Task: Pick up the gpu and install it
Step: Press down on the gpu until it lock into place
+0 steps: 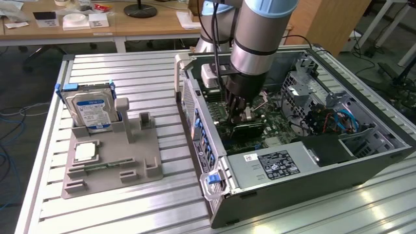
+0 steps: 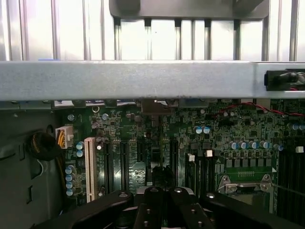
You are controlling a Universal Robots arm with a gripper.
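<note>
A: Inside the open computer case [image 1: 364, 165], we see the gripper [image 1: 242, 108] lowered over the motherboard [image 1: 276, 127], and a black card just below it, which we take for the gpu [image 1: 247, 130].

B: Are the jaws clamped on it?

A: We cannot tell. In the exterior view the fingers reach down to the card's top edge, but whether they press on it is hidden. In the wrist view we see the dark finger links [image 2: 162, 210] close together above the expansion slots [image 2: 143, 160], and the card itself is hard to make out there.

B: What could go wrong?

A: We judge the main risk to be a card that sits tilted or off its slot; pushing then could strain the connector or the board. The red wires [image 2: 243, 109] and the case's metal rail [image 2: 143, 78] lie near, so a skewed descent could snag them.

B: Any writing?

A: We see a blue-and-white label on the hard drive [image 1: 91, 109] standing in the grey fixture [image 1: 110, 161], and a black label on the power supply [image 1: 276, 165]. Neither can be read.
</note>
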